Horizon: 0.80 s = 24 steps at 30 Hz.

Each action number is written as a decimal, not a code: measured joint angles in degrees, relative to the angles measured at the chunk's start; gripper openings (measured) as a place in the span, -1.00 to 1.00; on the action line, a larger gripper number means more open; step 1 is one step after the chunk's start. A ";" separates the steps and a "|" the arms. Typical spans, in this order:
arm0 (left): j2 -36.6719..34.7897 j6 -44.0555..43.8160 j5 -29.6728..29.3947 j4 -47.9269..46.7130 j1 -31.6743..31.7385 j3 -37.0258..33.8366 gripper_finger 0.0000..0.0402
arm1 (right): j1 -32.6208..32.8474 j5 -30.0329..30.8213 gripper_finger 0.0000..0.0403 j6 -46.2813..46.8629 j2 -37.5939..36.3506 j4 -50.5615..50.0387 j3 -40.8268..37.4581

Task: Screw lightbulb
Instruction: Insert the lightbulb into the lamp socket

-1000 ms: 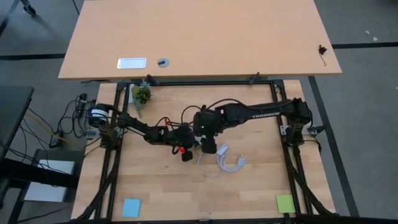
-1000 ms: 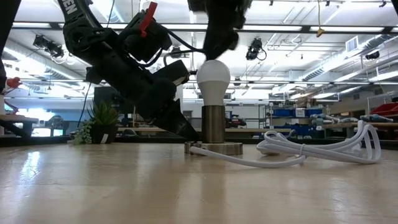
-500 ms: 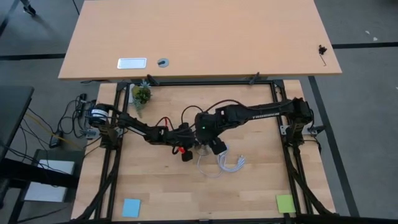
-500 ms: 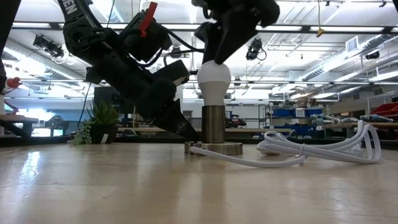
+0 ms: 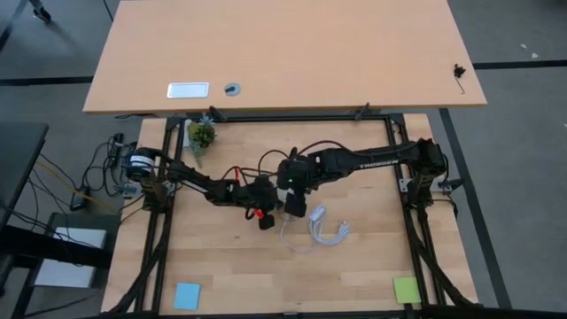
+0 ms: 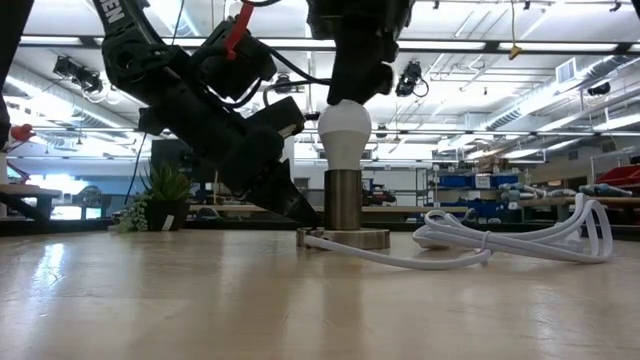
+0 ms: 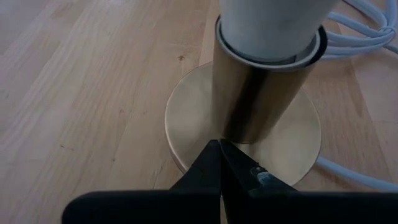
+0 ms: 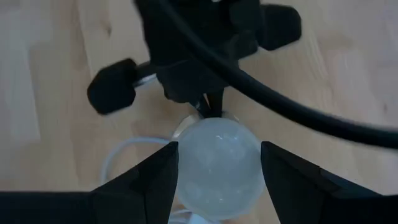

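lightbulb [image 6: 343, 128] upright in socket [image 6: 343, 205], cable [image 6: 520, 238] beside

A coiled white cable [image 5: 321, 232] lies on the light wooden table [image 5: 354, 266], near the middle. A small green potted plant [image 5: 201, 135] stands at the far left corner. A blue sticky note [image 5: 187, 295] and a yellow-green sticky note [image 5: 406, 289] lie near the front edge, well apart. A brass round socket base [image 7: 186, 124] sits on the wood.
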 joint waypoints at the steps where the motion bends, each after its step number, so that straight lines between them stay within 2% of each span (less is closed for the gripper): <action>1: 0.00 0.00 0.00 0.02 0.00 0.00 -1.00 | 0.25 0.24 0.14 1.34 0.03 0.11 0.00; 4: 0.02 -0.01 0.00 0.03 0.00 0.00 -1.00 | 1.22 1.49 0.16 -0.19 0.16 1.08 0.16; 7: 0.02 -0.02 -0.02 0.00 0.00 0.00 -1.00 | 2.06 3.85 0.19 -6.47 0.52 0.57 2.02; 11: 0.02 -0.04 0.00 0.00 0.00 0.00 -1.00 | 2.72 4.99 0.25 -20.21 -0.16 0.03 5.09; 14: 0.00 0.02 0.00 0.00 0.00 0.00 -1.00 | 2.70 2.99 0.27 -32.73 -0.13 -2.31 5.27; 16: 0.02 0.02 0.00 -0.02 0.00 0.00 -1.00 | 2.26 2.14 0.27 -37.62 0.32 -3.92 5.00; 24: 0.02 0.09 -0.18 -0.17 0.02 0.00 -1.00 | -0.65 -4.09 0.21 -42.69 1.11 -1.68 1.99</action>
